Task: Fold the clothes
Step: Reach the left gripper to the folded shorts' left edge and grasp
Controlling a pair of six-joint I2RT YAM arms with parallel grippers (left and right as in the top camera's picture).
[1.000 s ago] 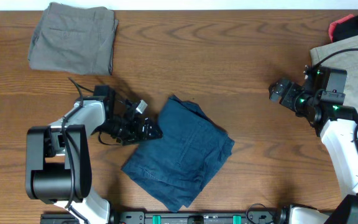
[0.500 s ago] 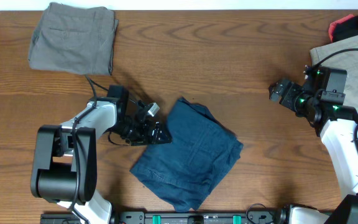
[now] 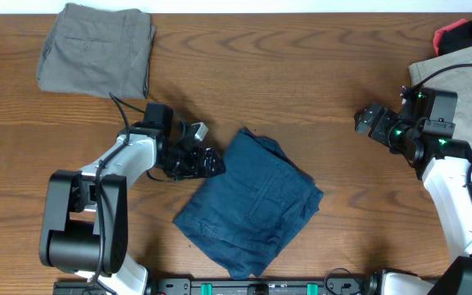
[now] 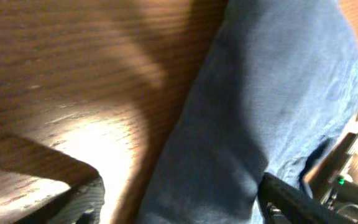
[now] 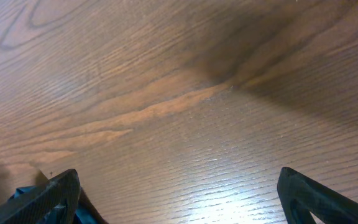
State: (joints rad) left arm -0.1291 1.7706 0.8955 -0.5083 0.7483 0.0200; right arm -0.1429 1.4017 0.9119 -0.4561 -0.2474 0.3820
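Navy shorts [image 3: 252, 205] folded, flat at table [image 3: 301, 74] centre, near front edge. Sits as a tilted rectangle; long axis diagonal, front-left to far-right; one corner points at far edge. Left gripper [image 3: 210, 162] low at its far-left edge, fingers [image 4: 86, 199] spread wide, blue cloth between them, no pinch visible. Right gripper [image 3: 365, 121] well apart to right over bare wood, fingers [image 5: 55, 196] wide, holding nothing. Grey-olive shorts [image 3: 97, 49] folded at far-left corner. Beige shorts [image 3: 465, 78] at right edge, under right arm.

Matt navy cloth shorts [image 3: 252, 205], glossy wood table [image 3: 301, 74]
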